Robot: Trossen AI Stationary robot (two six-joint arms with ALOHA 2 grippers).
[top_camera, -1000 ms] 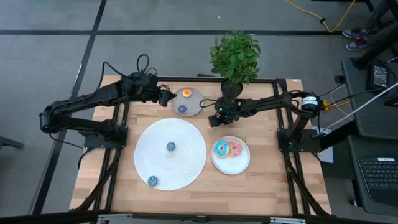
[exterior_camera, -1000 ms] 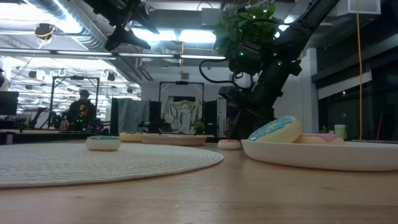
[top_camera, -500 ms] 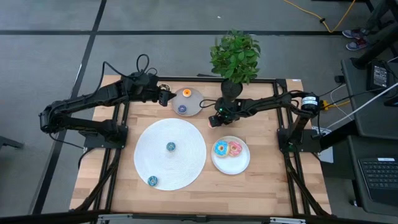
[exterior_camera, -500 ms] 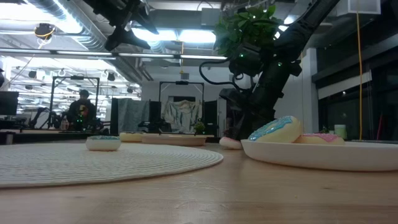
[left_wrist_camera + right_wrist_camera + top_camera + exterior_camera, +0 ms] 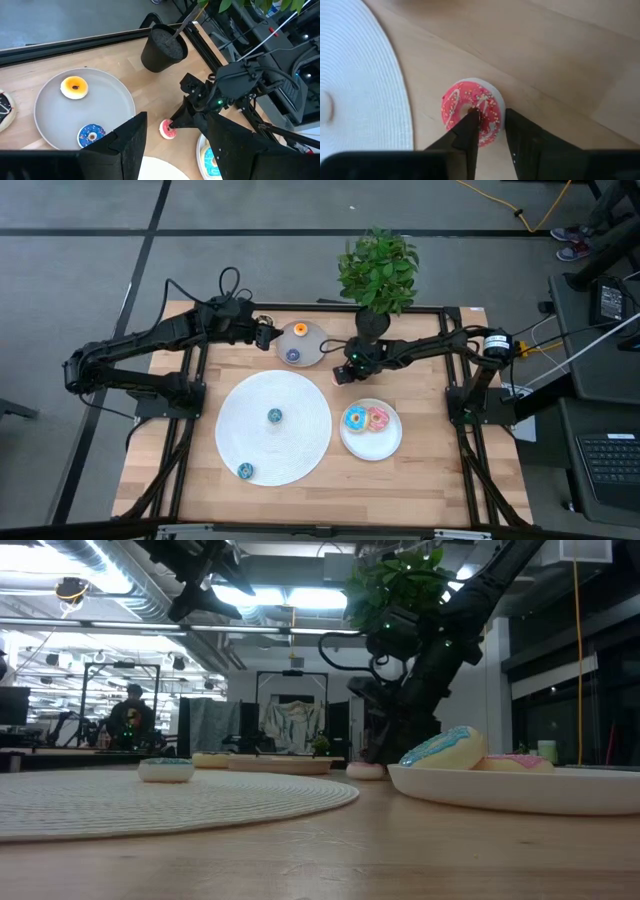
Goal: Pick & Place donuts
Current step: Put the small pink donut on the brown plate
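A small red-pink donut lies flat on the bare wood between the grey plate and the white plate. My right gripper is down on it and closing on its ring. My left gripper hangs open and holds nothing, above the table beside the grey plate's left rim. The grey plate holds an orange donut and a dark blue donut. A blue donut and a pink donut lie on the white plate. My right gripper is closing on the donut's ring on the side nearest the gripper. One finger stands in the hole and the other outside the rim. The fingers slant down from the table's right. The donut lies flat on the wood.
A large white disc at the middle carries two teal donuts. A potted plant stands at the far edge, just behind my right arm. A dark-iced donut shows left of the grey plate.
My right gripper has gone down onto the red-pink donut, and its fingers now stand on the ring. The donut has stayed on the table.
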